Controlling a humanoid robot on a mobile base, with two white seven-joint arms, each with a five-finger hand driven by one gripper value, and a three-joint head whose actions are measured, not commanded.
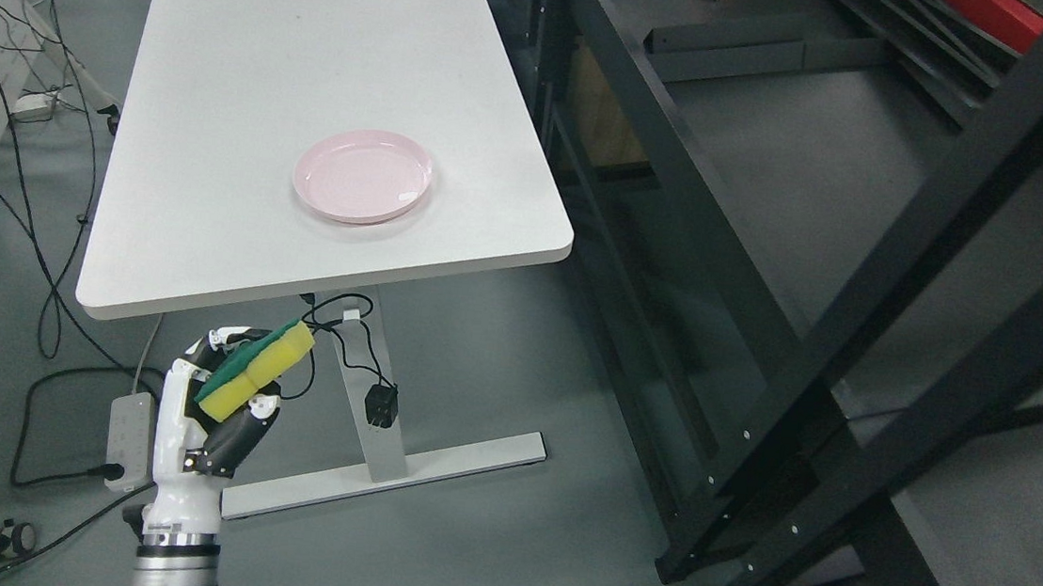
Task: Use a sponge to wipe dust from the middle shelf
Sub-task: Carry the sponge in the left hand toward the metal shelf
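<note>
The yellow-and-green sponge (257,368) sits clamped in the left hand (210,417), fingers (258,409) curled around it, held low in front of the table's near edge, over the grey floor. Its arm is cut off at the bottom. On the white table (248,71), a pink plate (363,175) lies toward the near edge. The black shelf frame (855,360) stands at right, its lower levels hard to make out.
</note>
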